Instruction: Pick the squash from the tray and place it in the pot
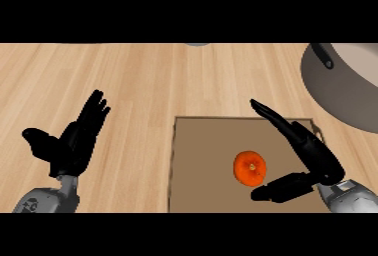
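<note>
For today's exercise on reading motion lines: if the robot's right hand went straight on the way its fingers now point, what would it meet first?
The right hand points up-left over the tray; past its far edge only bare counter shows. It would pass beside the squash, though height is unclear.

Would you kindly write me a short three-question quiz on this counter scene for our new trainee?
1. True or false: the squash already lies in the pot.
2. Which hand is nearer the squash: A) left hand B) right hand?
3. Fill in: the squash rests on the ____.

Key:
1. False; it is still outside the pot.
2. B; the right hand is open beside the squash, not closed on it.
3. tray
</note>
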Available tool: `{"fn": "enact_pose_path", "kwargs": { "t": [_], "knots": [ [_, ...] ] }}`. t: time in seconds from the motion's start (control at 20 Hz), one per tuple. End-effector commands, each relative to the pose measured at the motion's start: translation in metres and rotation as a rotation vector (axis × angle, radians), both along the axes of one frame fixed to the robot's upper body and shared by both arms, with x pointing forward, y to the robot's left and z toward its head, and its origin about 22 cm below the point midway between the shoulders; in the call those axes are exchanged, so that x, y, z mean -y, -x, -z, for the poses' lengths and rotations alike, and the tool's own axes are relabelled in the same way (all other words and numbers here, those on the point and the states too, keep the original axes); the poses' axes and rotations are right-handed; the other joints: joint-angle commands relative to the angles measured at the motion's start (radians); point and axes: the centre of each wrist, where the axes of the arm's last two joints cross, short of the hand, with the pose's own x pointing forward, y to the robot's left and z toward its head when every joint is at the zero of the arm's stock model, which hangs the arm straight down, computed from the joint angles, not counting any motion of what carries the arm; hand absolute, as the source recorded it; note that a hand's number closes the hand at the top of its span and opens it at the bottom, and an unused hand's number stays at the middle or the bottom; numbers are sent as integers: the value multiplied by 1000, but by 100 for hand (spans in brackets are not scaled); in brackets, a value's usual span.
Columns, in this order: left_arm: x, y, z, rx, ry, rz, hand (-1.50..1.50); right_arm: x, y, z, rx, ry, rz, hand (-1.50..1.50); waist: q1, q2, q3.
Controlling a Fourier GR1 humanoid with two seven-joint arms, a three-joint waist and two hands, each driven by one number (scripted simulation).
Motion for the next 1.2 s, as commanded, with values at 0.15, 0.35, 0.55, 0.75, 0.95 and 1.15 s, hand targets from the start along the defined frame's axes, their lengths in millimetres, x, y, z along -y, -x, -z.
{"fn": "enact_pose_path", "kwargs": {
  "t": [0.15,0.35,0.55,0.75,0.95,1.15],
  "knots": [
    [-3,11,-6,-18,7,-8,0,76,17,-59,126,236,-30,-150,-12,-1,-1],
    [4,7,-29,-30,-29,1,0,80,18,-117,140,418,-27,-150,-6,-4,-2],
    [3,-2,-27,-20,-16,-7,0,78,30,-141,104,606,-49,-150,-12,0,-2],
    [1,4,-28,1,-20,-6,0,58,41,-171,37,764,-49,-150,1,-1,-4],
    [7,7,-30,-2,-13,16,0,39,46,-171,-61,827,-9,-150,10,3,-3],
    [28,-11,-24,-16,-11,15,0,27,30,-171,-109,856,-1,-150,10,8,-2]
  ]
}}
